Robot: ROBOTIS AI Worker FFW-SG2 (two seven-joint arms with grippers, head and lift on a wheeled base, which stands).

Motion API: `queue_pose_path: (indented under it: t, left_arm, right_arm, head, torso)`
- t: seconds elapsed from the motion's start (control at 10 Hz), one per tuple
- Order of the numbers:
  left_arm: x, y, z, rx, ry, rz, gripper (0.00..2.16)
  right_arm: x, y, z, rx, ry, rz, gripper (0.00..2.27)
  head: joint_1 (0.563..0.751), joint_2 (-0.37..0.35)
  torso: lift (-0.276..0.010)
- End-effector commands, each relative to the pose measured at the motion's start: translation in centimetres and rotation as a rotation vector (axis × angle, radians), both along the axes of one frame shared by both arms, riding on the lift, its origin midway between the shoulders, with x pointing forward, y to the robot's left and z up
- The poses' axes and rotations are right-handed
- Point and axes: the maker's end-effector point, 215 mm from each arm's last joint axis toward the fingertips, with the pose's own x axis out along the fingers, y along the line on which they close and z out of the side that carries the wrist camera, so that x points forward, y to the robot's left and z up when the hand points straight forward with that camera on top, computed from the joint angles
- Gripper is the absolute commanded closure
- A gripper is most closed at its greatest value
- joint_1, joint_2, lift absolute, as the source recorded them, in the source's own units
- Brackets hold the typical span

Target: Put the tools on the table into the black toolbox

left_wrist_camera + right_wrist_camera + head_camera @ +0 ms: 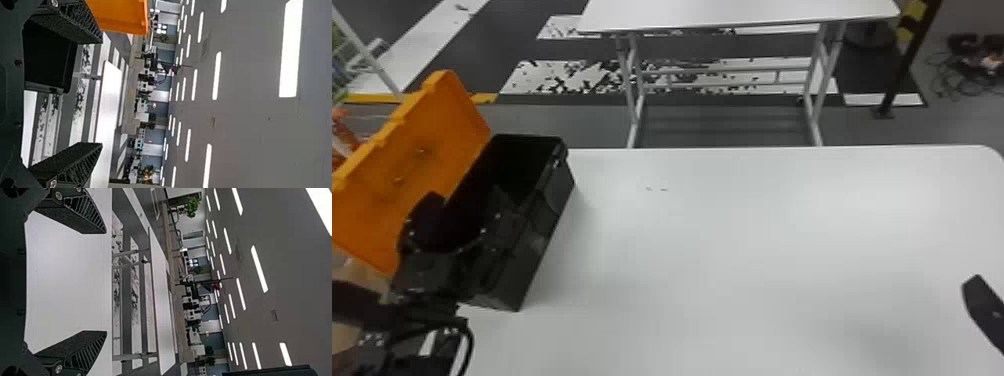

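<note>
Black rectangular toolbox [554, 192], orange lid [449, 117] open, stands at left edge of white tabletop [732, 225], likely stiff, bulky, best held by its rim [532, 136]; left gripper [102, 92], right gripper [106, 282] wide, empty.

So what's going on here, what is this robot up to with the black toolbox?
Neither arm is handling anything at this moment. The left gripper, open with nothing between its fingers, is at the near part of the black toolbox, whose orange lid stands open. The right gripper, also open and holding nothing, is over the right side of the white table. The toolbox's inside is too dark to tell whether tools lie in it.
</note>
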Motion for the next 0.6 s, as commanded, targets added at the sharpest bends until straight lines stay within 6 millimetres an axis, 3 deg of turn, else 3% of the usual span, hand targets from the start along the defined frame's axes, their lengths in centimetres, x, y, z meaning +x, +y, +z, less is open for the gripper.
queue_pose_path:
  t: [0.0,0.2,0.5]
  left_arm:
    - [-1.4,-3.1,-0.3,0.054,-0.022,-0.016,0.06]
    - [-2.7,-6.3,-1.5,0.053,-0.029,-0.002,0.07]
    - [-4.9,-9.5,-2.8,0.041,-0.066,0.050,0.07]
  right_arm:
    - [-0.3,0.5,-0.5,0.002,0.005,-0.016,0.11]
    - [0.0,2.4,-1.4,0.026,0.019,-0.050,0.11]
    - [0.4,7.6,-3.2,-0.008,-0.007,-0.107,0.11]
  head:
    - [0.695,0.094]
    - [0.695,0.040]
    - [0.695,0.026]
  torso:
    - [-0.075]
    - [-0.075]
    - [-0.075]
